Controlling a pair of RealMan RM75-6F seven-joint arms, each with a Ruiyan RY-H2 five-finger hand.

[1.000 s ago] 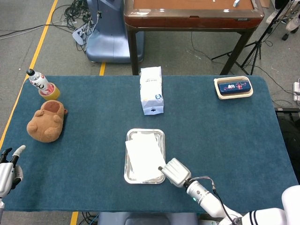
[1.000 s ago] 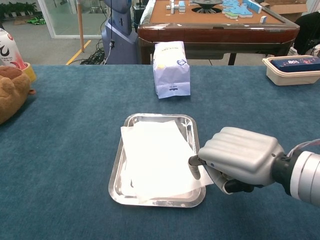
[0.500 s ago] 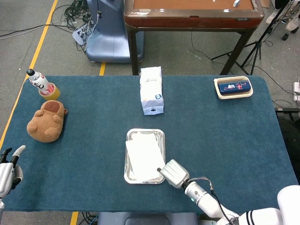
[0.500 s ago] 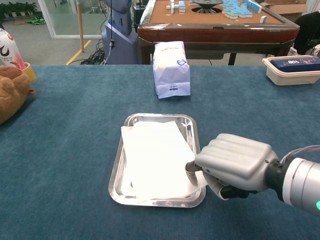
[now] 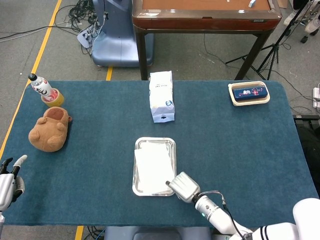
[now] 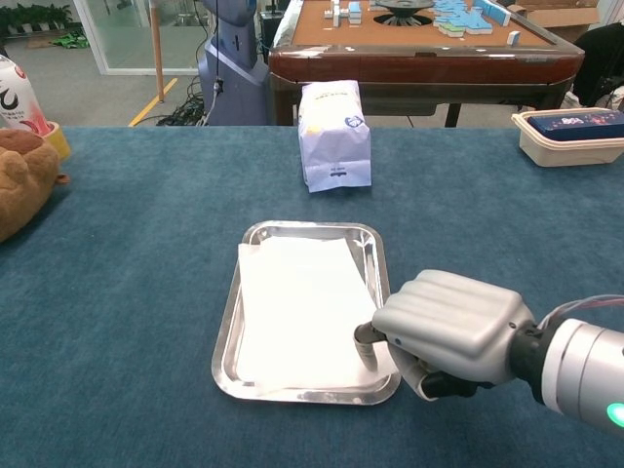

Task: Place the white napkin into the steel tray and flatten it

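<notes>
Chest view puts your right hand (image 6: 450,330) close up: its fingers are curled under the palm, and the one grey fingertip (image 6: 366,343) that shows presses down on the napkin's (image 6: 297,310) near right corner. Nothing is grasped. The napkin lies inside the tray (image 6: 228,331), spread nearly flat and covering most of its floor, its left edge riding up the left wall. Past the tray stands a white bag (image 6: 334,134), with a plush toy (image 6: 21,178) at far left. Only the head view shows your left hand (image 5: 9,181), at the table's (image 5: 240,140) near left corner, fingers apart and holding nothing, plus a box (image 5: 248,93) far right.
</notes>
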